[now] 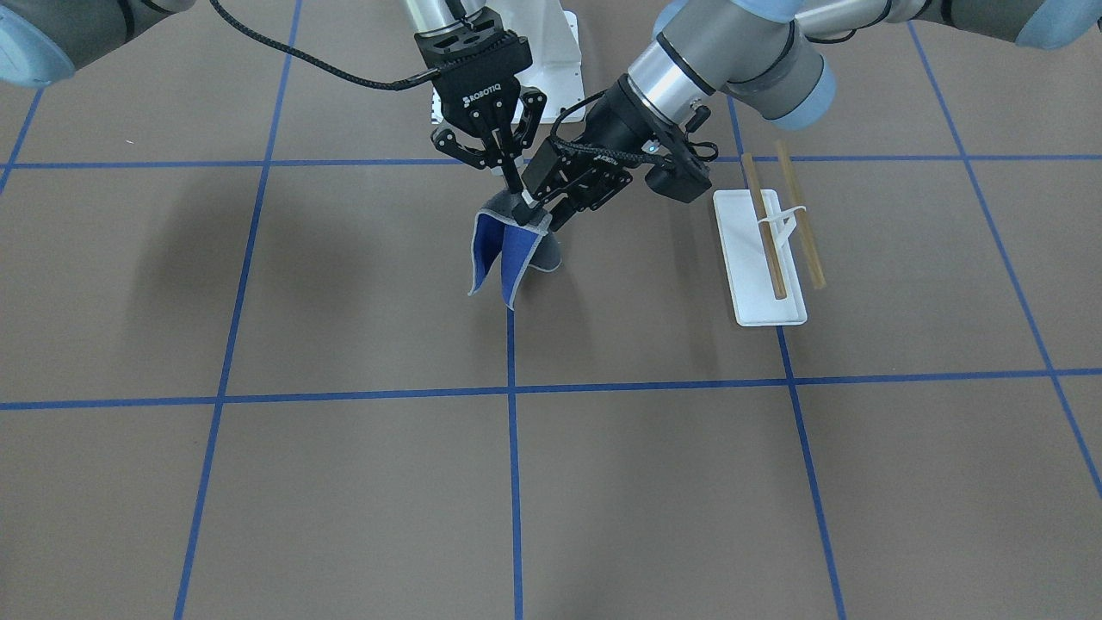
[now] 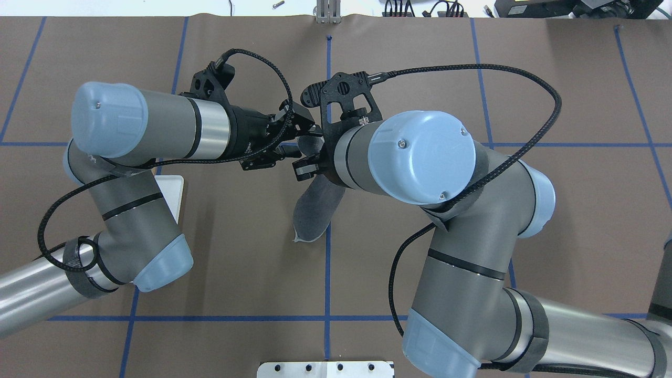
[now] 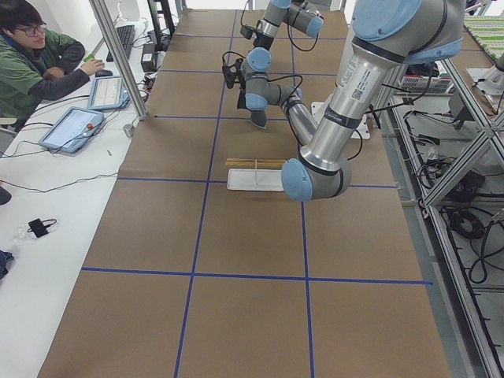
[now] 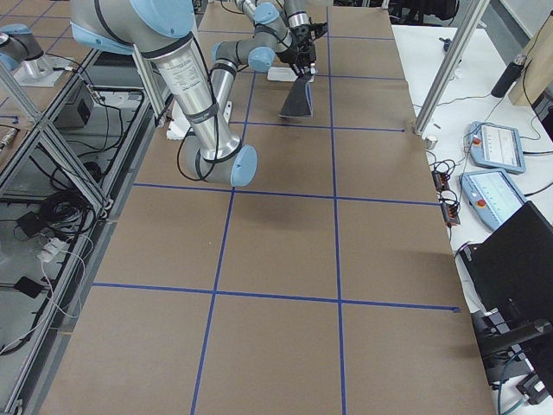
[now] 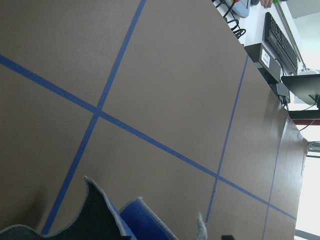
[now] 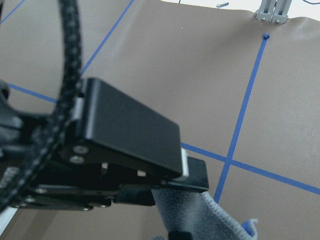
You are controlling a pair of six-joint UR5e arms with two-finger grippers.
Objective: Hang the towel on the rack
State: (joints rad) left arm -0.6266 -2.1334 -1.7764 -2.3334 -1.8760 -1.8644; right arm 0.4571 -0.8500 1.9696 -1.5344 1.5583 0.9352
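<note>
- Table [image 1: 344,284]: brown surface marked into squares by blue tape lines.
- Left arm [image 2: 152,123]: it enters from the left of the overhead view, bends at the elbow and slants down toward the table's middle.
- Right arm [image 2: 420,157]: it is folded back on itself, with the wrist pointing steeply down. In the overhead view its fingers show just left of its blue joint cap.
- Rack [image 1: 764,228]: two parallel light-wood dowels on a small white support stand over a flat white plate [image 1: 749,275]. The rack is well apart from the towel, on the left arm's side. The overhead view shows only a corner of the plate, under the left arm.
- Towel [image 1: 504,250]: held near the table's middle, it hangs from its top edge in a loose fold. The front view shows bright blue inside the fold, dark grey outside and a pale stitched edge. The overhead view shows only grey. Whether the lower corners touch the table cannot be told.
- Right gripper [image 1: 515,191]: its fingers are drawn together, pinching the towel's top.
- Left gripper [image 1: 535,209]: angled in from the side, touching the right gripper's fingers. It is still closing on the same top edge; the right wrist view shows grey cloth emerging beneath it.
</note>
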